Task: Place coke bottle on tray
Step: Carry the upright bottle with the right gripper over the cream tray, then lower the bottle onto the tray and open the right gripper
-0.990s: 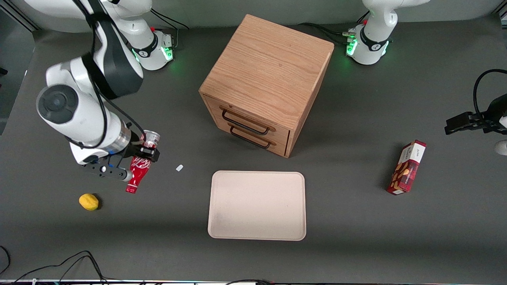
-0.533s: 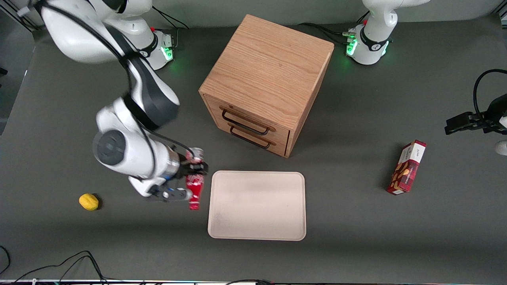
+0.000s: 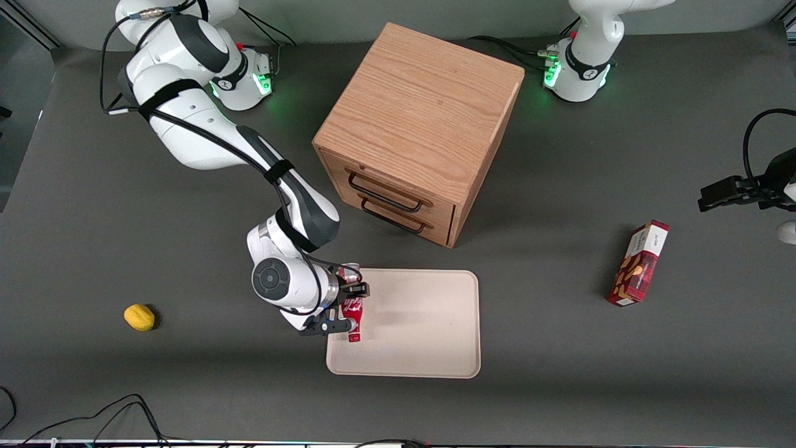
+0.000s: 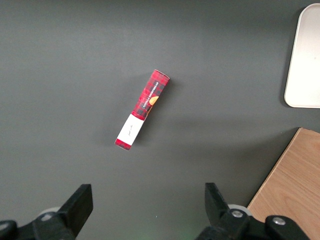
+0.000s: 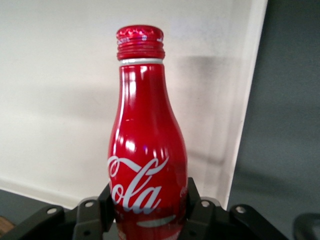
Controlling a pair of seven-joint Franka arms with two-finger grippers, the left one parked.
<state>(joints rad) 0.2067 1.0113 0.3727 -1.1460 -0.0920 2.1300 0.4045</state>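
1. The right arm's black two-finger tool (image 3: 348, 308) hangs over the end of the tray nearest the working arm, its fingers (image 5: 95, 212) pinching the lower body of the slim red coke bottle with white script logo (image 3: 353, 311).
2. In the right wrist view the bottle (image 5: 146, 150) lies across the tool's axis with its red cap pointing out to one side, and the cream tray surface (image 5: 60, 100) fills the background under it.
3. The large flat beige rectangular tray with rounded corners (image 3: 423, 330) lies on the dark grey desk (image 3: 559, 373), nearer the front camera than the wooden two-drawer cabinet (image 3: 423, 124), in front of its drawers.
4. Whether the bottle touches the tray cannot be told.
5. A small yellow lemon-like fruit (image 3: 139, 317) sits on the desk toward the working arm's end.
6. A red rectangular snack box (image 3: 638, 263) lies toward the parked arm's end, also seen in the left wrist view (image 4: 142, 109).
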